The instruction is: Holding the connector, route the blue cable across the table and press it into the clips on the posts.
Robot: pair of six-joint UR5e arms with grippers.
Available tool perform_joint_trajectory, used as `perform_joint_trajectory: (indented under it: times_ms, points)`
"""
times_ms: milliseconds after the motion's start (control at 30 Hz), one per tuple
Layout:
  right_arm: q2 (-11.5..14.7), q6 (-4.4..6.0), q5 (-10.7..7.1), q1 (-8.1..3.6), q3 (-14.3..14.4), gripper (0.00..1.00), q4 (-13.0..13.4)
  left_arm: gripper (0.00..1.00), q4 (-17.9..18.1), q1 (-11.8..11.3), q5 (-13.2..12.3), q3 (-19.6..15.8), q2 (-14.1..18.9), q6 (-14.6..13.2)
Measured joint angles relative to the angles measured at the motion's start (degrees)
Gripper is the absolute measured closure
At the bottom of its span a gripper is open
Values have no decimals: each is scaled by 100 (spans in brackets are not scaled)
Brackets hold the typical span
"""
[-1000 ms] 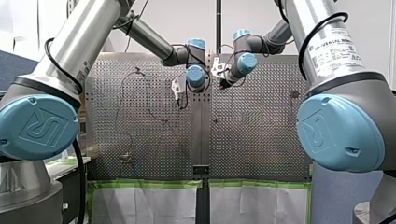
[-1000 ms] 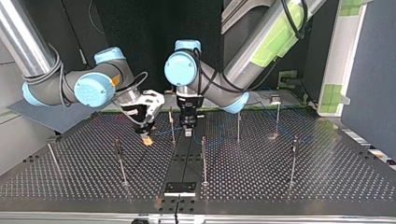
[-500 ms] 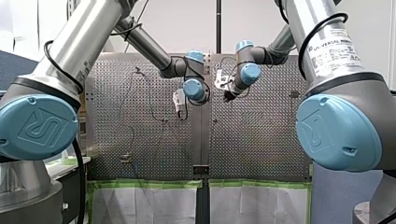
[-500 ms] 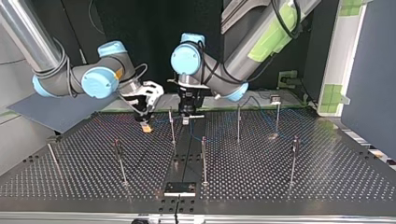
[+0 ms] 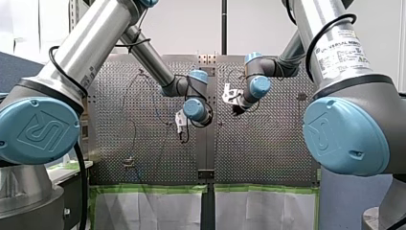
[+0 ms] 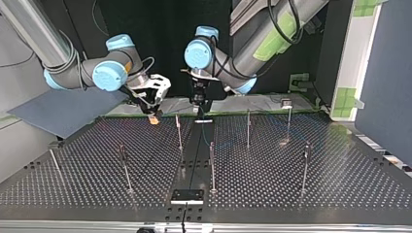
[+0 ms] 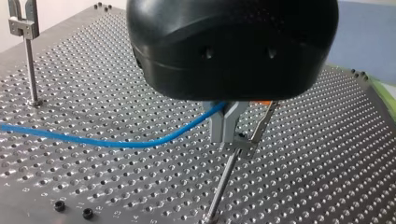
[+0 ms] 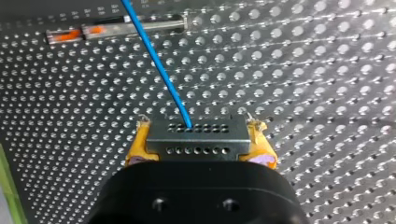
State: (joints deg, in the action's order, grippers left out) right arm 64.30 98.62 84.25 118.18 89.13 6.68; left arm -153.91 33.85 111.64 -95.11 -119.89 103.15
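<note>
Yellow-padded right gripper [image 8: 198,129] clamps connector [image 8: 196,140]; left gripper [image 7: 227,139] pinches blue cable [image 7: 116,143] beside post [image 7: 224,181].

The perforated metal bench [image 6: 340,184] carries thin upright posts [image 6: 212,167], standing well apart; a small black plate [image 6: 187,196] sits at the top view's near edge; a blue cable [image 7: 107,142] trails low across the holes; two small black screws [image 7: 59,206] sit near it.
</note>
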Motion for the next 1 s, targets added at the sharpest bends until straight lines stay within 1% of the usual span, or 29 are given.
perform_joint_trajectory:
  times_ms: [233,367,467,600,700,800,900,1000]
  points:
    - [-5,2,-10,-1,336,100,328,100,212,-17,-246,-23,-30,141]
    - [-18,-1,-12,-2,550,100,528,100,294,-12,-421,83,-188,247]
    - [-30,1,-11,-6,672,100,609,100,381,-19,-518,156,-339,356]
    - [-92,23,-12,-29,724,100,729,100,456,-33,-579,272,-515,518]
    - [-158,45,-18,-70,732,100,814,100,446,-44,-584,319,-575,575]
    - [-188,94,-41,-129,733,100,913,100,439,-48,-581,333,-593,594]
    - [-208,171,-124,-197,732,100,1035,100,441,-62,-574,335,-597,604]
    - [-235,222,-219,-259,729,100,1125,100,488,-95,-578,336,-598,613]
